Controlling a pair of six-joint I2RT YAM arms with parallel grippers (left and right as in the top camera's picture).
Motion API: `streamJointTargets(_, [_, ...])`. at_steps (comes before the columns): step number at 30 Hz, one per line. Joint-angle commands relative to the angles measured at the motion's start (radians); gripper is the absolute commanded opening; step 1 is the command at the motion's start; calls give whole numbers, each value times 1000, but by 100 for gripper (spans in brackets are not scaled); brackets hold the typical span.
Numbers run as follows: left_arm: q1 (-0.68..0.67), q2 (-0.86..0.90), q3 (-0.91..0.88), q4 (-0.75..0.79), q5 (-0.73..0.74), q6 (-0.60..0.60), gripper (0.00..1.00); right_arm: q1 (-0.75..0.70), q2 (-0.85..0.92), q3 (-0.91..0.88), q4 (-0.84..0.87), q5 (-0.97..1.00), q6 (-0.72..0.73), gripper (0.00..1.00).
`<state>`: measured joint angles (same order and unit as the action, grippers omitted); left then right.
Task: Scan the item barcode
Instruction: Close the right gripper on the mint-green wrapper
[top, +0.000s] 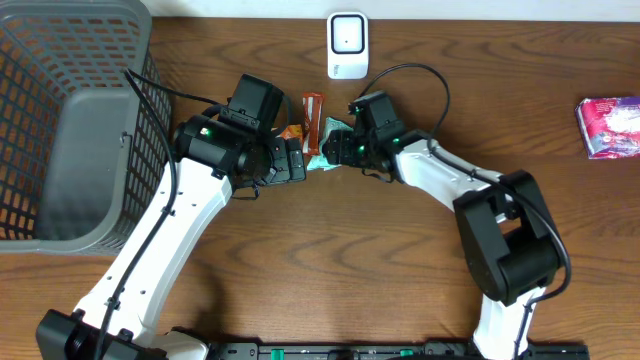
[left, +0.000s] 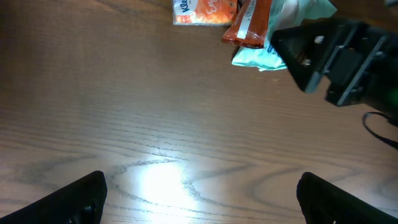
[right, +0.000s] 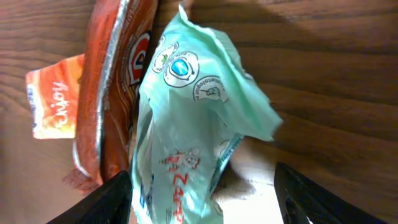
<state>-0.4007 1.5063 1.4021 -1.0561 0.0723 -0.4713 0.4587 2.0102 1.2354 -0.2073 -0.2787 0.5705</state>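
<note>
Where three packets cluster at table centre, the right gripper (right: 211, 196) stands spread, unclosed, astride the mint-green packet (right: 186, 124), which lies against a red bar wrapper (right: 112, 93) and orange sachet (right: 53, 102). Left gripper (left: 205, 202) wide over bare wood. Scanner (top: 347, 45) behind; grey basket (top: 60, 40) left; pink pack (top: 610, 126) right.

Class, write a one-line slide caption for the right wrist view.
Open right fingers straddle a crumpled mint packet lying beside a red wrapper on the wooden table.

Table (top: 330, 250) wood-grain, slight sheen; mint packet (right: 186, 124) crinkled glossy film; basket (top: 90, 160) matt plastic mesh.
</note>
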Motion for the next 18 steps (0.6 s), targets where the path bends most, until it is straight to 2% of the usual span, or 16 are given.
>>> streamJointTargets(1, [3,3,3,-6,-6,6,98,-5,-62,-6,-1,-37,-28,69])
streamJointTargets(18, [3,3,3,-6,-6,6,98,22,65,-6,21,78,62,61])
